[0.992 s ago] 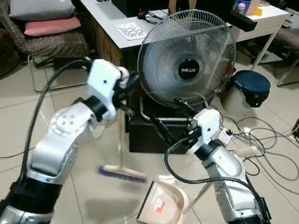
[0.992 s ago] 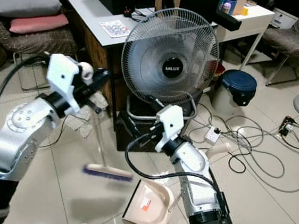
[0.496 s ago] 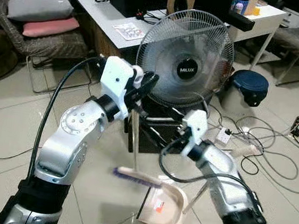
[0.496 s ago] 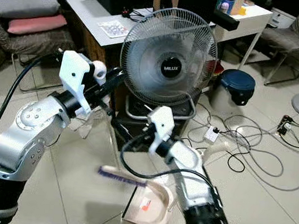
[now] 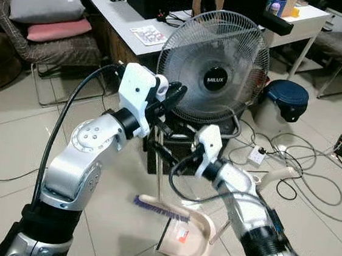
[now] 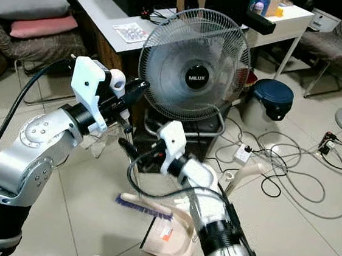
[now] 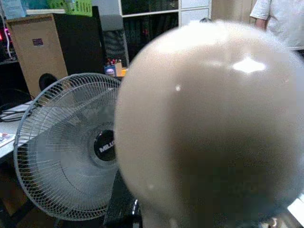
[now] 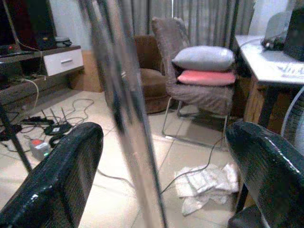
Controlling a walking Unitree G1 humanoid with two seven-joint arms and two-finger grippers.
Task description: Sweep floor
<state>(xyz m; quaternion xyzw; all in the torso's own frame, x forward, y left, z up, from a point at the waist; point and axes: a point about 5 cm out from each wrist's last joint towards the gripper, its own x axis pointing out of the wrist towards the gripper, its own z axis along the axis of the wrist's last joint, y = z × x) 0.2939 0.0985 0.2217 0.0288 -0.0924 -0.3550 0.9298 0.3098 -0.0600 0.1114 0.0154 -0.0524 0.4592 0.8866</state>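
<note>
Broom [image 5: 164,208] stands near-upright on the tiled floor [image 5: 10,148], its purple bristles touching the mouth of the beige dustpan [image 5: 189,237]. Judged step: pushing debris into the pan, though none can be made out on the tiles.

Left pincer [image 5: 172,97] is high on the broom handle [image 5: 157,157], probably closed on the rounded handle end, which looms blurred and close before the left wrist camera; the fingers themselves are not clearly seen there. A top hold gives leverage for steering the head.

Right pincer [image 5: 157,150] sits lower on the shaft. In the right wrist view its two black fingers [image 8: 61,180] stand apart either side of the shaft [image 8: 128,114], not pressing it: open, acting as a loose guide.

Fan [image 5: 213,68] stands just behind both arms; cables [image 5: 312,179] trail on the floor to the robot's right.
</note>
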